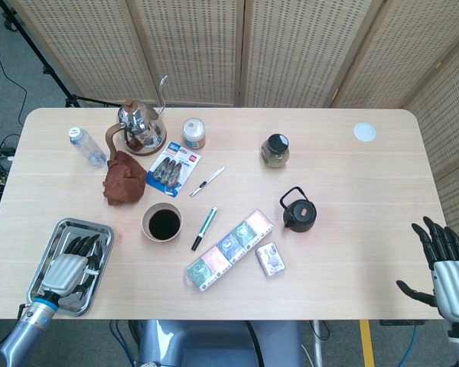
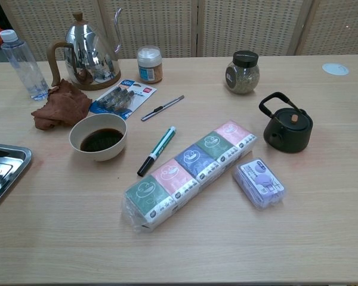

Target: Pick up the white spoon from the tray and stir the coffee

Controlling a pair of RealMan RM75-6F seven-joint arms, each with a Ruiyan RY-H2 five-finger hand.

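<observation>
Left hand (image 1: 63,269) positioned over the metal tray (image 1: 57,232) at the near-left corner of the table (image 1: 352,199), dark fingers pointing toward the tray's far end. Whether those fingers grip anything: cannot tell from either view. A sliver of white visible at the hand's right edge in the head view, possibly the white spoon (image 1: 94,269); too small to confirm, and contact with the fingers not discernible. Chest view shows only the tray's right corner at frame edge.

Right hand (image 1: 444,264) off the table's near-right edge, fingers spread apart, holding nothing.

Cup of coffee (image 1: 162,222) on the table just right of the tray, dark liquid inside, well apart from both hands. Green-and-black marker (image 1: 203,227) just beside the cup on its right.

Also noted: steel gooseneck kettle (image 1: 141,122) at far left, brown cloth (image 1: 123,180) in front of it, plastic water bottle (image 1: 85,145) to its left, black cast-iron teapot (image 1: 299,212) right of centre, row of tissue packs (image 1: 229,248) near the front edge.
</observation>
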